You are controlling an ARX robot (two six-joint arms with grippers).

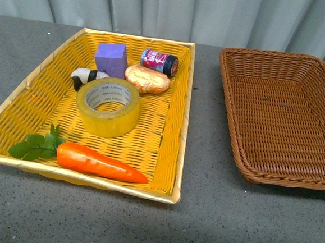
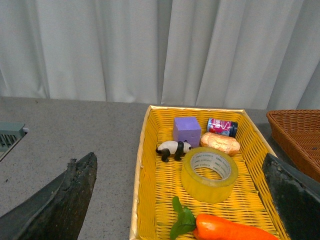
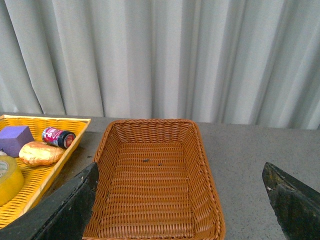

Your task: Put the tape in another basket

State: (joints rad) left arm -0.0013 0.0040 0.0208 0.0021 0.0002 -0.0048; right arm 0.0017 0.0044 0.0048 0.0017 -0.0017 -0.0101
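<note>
Lying flat with its core opening upward, the tape point(image 1: 108, 106) rests near the middle of the bright yellow woven basket point(image 1: 183, 129), with no gripper touching it. Just behind it are a panda figurine point(image 1: 86, 77), a purple block point(image 1: 111, 58), a bread-like roll point(image 1: 147, 78) and a small printed can point(image 1: 159, 61) on its side. A toy carrot point(image 1: 100, 163) with green leaves point(image 1: 35, 145) lies in front of the tape, along the near rim. The brown wicker basket point(image 1: 234, 110) stands apart to the right on the grey tabletop point(image 1: 199, 226). A pale pleated curtain point(image 1: 160, 9) hangs behind.

Left gripper point(image 2: 177, 162) — fingers spread wide and holding nothing, with the yellow basket framed between them in its wrist view. Right gripper point(image 3: 180, 167) — also spread wide and unloaded, with the brown basket framed between its fingers.
</note>
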